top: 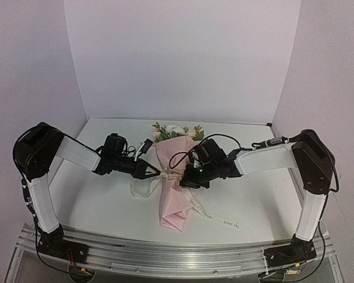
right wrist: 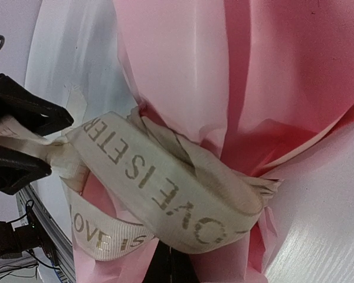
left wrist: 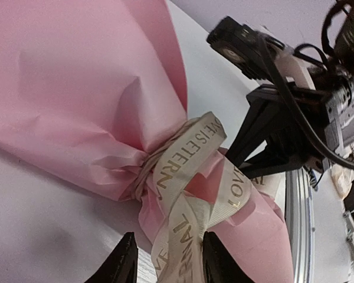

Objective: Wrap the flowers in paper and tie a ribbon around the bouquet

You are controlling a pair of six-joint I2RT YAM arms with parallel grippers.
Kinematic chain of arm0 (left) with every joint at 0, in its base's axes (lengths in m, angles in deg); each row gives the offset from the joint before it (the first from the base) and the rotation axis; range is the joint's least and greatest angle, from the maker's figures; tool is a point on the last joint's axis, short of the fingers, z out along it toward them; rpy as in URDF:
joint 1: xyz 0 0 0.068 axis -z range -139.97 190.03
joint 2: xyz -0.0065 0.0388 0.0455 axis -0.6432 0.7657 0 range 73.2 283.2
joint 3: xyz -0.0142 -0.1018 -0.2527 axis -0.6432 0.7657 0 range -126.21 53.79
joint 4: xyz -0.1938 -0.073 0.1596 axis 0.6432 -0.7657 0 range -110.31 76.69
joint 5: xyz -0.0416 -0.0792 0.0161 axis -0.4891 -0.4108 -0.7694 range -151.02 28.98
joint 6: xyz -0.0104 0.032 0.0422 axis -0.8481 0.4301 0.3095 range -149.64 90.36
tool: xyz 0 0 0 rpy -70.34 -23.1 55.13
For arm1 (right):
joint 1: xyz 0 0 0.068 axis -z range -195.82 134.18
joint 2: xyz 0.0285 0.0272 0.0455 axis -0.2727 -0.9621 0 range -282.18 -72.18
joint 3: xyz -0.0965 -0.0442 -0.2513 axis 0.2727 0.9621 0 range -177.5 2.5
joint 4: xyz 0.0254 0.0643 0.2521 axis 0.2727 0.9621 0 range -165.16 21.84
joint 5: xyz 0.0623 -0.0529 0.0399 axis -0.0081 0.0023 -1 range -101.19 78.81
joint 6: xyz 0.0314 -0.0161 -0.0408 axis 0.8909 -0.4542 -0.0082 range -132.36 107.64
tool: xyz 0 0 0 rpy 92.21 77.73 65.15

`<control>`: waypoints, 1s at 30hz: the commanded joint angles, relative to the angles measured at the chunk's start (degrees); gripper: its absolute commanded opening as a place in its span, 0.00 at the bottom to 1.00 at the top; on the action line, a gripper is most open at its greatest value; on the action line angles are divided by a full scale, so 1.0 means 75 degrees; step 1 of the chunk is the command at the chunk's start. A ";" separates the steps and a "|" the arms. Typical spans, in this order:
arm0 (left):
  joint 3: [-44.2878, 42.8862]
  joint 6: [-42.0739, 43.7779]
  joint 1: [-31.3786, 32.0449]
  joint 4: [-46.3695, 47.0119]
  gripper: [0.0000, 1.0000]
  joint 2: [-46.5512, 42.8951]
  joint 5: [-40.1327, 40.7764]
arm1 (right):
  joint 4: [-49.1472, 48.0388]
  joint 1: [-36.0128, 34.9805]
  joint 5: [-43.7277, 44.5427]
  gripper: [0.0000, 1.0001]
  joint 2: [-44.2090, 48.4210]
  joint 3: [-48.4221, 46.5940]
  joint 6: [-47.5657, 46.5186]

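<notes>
The bouquet lies in the middle of the table, its flowers (top: pixel 176 131) at the far end and the pink paper (top: pixel 174 203) tapering toward me. The cream ribbon (top: pixel 170 174) is knotted around the cone's pinched waist. My left gripper (top: pixel 157 171) is at the knot from the left. Its jaws stand apart around one ribbon (left wrist: pixel 178 236) strand, which rests against the right finger (left wrist: pixel 219 259). My right gripper (top: pixel 184 181) comes in from the right, shut, its tips under a ribbon (right wrist: pixel 165 183) loop that it appears to pinch. A lettered tail (top: pixel 218 217) trails right.
The white table (top: pixel 271 200) is ringed by white backdrop walls at the back and sides. An aluminium rail (top: pixel 177 253) carrying both arm bases runs along the near edge. Another ribbon end curls on the table left of the cone (top: pixel 143 187).
</notes>
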 commanded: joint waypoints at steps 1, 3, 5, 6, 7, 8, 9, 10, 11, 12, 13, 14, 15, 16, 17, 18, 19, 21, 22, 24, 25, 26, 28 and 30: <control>-0.0329 -0.1973 -0.0327 -0.0773 0.53 -0.0527 0.0519 | -0.0091 -0.0096 -0.0135 0.00 -0.0103 -0.0395 -0.0005; -0.0378 -0.2393 -0.0428 -0.1105 0.61 -0.0702 0.0609 | -0.0089 -0.0126 -0.0136 0.00 -0.0113 -0.0423 -0.0050; -0.0564 -0.2481 -0.0502 -0.1798 0.63 -0.0836 0.0676 | -0.0095 -0.0136 -0.0117 0.00 -0.0091 -0.0408 -0.0060; -0.0647 -0.2382 -0.0525 -0.2203 0.63 -0.0878 0.0680 | -0.0092 -0.0136 -0.0092 0.00 -0.0061 -0.0396 -0.0072; -0.0757 -0.2197 -0.0541 -0.2520 0.62 -0.0955 0.0703 | -0.0095 -0.0136 -0.0075 0.00 -0.0040 -0.0392 -0.0096; -0.0836 -0.1986 -0.0546 -0.2765 0.62 -0.1044 0.0716 | -0.0095 -0.0142 -0.0051 0.00 0.0004 -0.0382 -0.0116; -0.0899 -0.1734 -0.0546 -0.2897 0.62 -0.1165 0.0630 | -0.0087 -0.0143 -0.0030 0.00 0.0050 -0.0372 -0.0128; -0.0954 -0.1377 -0.0547 -0.3030 0.61 -0.1316 0.0495 | -0.0094 -0.0141 0.0017 0.00 0.0090 -0.0360 -0.0128; -0.0997 -0.1123 -0.0547 -0.3122 0.60 -0.1419 0.0217 | -0.0087 -0.0129 0.0047 0.00 0.0132 -0.0357 -0.0139; -0.1047 -0.0718 -0.0540 -0.3121 0.59 -0.1538 -0.0197 | -0.0092 -0.0130 0.0098 0.00 0.0163 -0.0353 -0.0137; -0.1132 -0.0228 -0.0536 -0.3209 0.56 -0.1643 -0.0615 | -0.0092 -0.0128 0.0143 0.00 0.0193 -0.0354 -0.0133; -0.1257 0.0345 -0.0535 -0.3440 0.53 -0.1742 -0.0932 | -0.0088 -0.0121 0.0183 0.00 0.0216 -0.0358 -0.0122; -0.1356 0.0785 -0.0534 -0.3715 0.51 -0.1790 -0.1169 | -0.0082 -0.0116 0.0203 0.00 0.0230 -0.0365 -0.0120; -0.1468 0.1151 -0.0537 -0.4118 0.50 -0.1805 -0.1309 | -0.0077 -0.0110 0.0220 0.00 0.0246 -0.0368 -0.0104; -0.1638 0.1506 -0.0540 -0.4569 0.50 -0.1791 -0.1335 | -0.0069 -0.0100 0.0231 0.00 0.0261 -0.0363 -0.0078; -0.1805 0.1810 -0.0543 -0.5009 0.52 -0.1783 -0.1309 | -0.0064 -0.0088 0.0218 0.00 0.0263 -0.0354 -0.0044; -0.1934 0.2073 -0.0548 -0.5425 0.54 -0.1788 -0.1286 | -0.0062 -0.0076 0.0196 0.00 0.0259 -0.0348 -0.0012; -0.1968 0.2697 -0.0558 -0.5763 0.58 -0.1928 -0.1380 | -0.0061 -0.0063 0.0188 0.00 0.0250 -0.0345 -0.0011; -0.1937 0.2865 -0.0556 -0.5653 0.59 -0.2002 -0.1358 | -0.0067 -0.0054 0.0212 0.00 0.0270 -0.0345 -0.0021; -0.1943 0.2867 -0.0582 -0.5070 0.62 -0.2110 -0.1000 | -0.0070 -0.0028 0.0231 0.00 0.0306 -0.0349 -0.0020; -0.2060 0.2889 -0.0645 -0.4848 0.63 -0.2095 -0.0863 | -0.0071 -0.0020 0.0224 0.00 0.0329 -0.0355 -0.0008; -0.2197 0.2907 -0.0702 -0.4623 0.64 -0.2072 -0.0781 | -0.0063 -0.0009 0.0206 0.00 0.0339 -0.0357 0.0004; -0.2593 0.3279 -0.0748 -0.4170 0.65 -0.1971 -0.0849 | -0.0070 0.0006 0.0197 0.00 0.0349 -0.0376 0.0012; -0.2908 0.3744 -0.0730 -0.3610 0.66 -0.1744 -0.1122 | -0.0068 0.0008 0.0197 0.00 0.0354 -0.0386 0.0028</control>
